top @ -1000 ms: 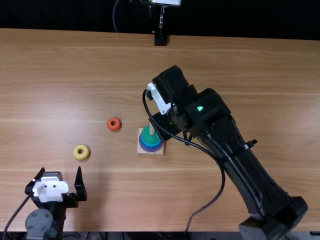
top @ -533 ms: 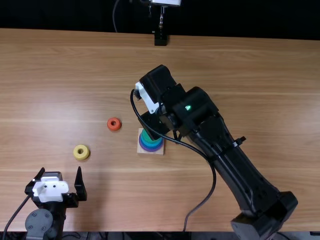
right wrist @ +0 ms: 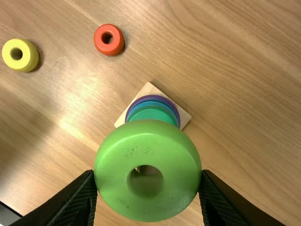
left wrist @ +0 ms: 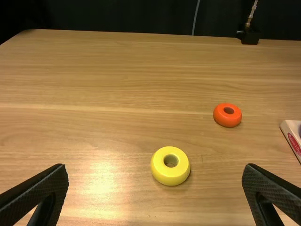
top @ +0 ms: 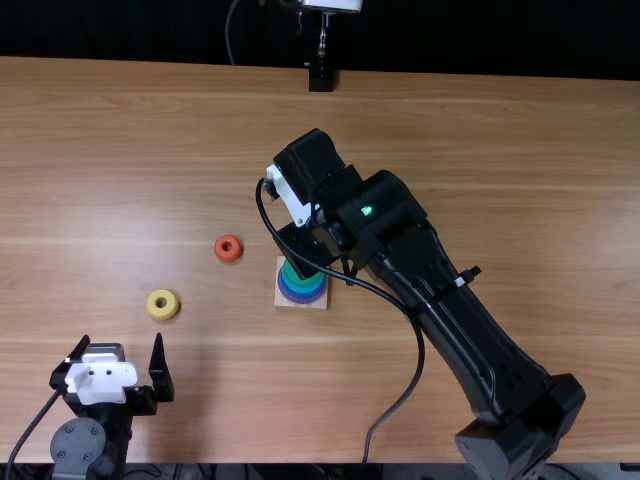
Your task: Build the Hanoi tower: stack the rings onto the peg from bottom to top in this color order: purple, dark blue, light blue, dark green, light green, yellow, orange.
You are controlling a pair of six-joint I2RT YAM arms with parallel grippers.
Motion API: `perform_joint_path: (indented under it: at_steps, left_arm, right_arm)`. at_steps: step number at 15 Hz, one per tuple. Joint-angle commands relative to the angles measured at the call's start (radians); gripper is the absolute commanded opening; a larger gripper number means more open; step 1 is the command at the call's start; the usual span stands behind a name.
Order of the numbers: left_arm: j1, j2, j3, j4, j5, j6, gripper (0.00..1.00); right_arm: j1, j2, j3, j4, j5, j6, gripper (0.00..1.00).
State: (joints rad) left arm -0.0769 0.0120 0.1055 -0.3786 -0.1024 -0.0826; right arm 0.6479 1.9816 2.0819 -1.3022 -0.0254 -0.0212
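Light green ring (right wrist: 148, 205) is clamped in the right end effector (right wrist: 147, 181), above the wooden base (right wrist: 185, 116). A pale tip, probably the peg (right wrist: 138, 168), shows off-centre through its hole; align before lowering. Left end effector (top: 122, 340): fingers apart.

Black robot arms (top: 462, 325) at a table (top: 520, 170) suggest a lab.
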Motion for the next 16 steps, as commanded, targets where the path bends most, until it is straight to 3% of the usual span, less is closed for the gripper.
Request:
perform_joint_path:
  at_steps: [1, 5, 16]
  left_arm:
    - [0.0, -0.012, -0.105, -0.083, -0.008, 0.0, 1.0]
    - [0.0, -0.012, -0.105, -0.083, -0.008, 0.0, 1.0]
    - [0.0, -0.012, -0.105, -0.083, -0.008, 0.0, 1.0]
  right_arm:
    - [0.01, 0.011, 0.01, -0.006, 0.003, 0.001, 0.0]
    - [0.01, 0.011, 0.012, -0.057, 0.005, -0.008, 0.0]
    - [0.013, 0.034, 0.037, -0.043, 0.003, 0.001, 0.0]
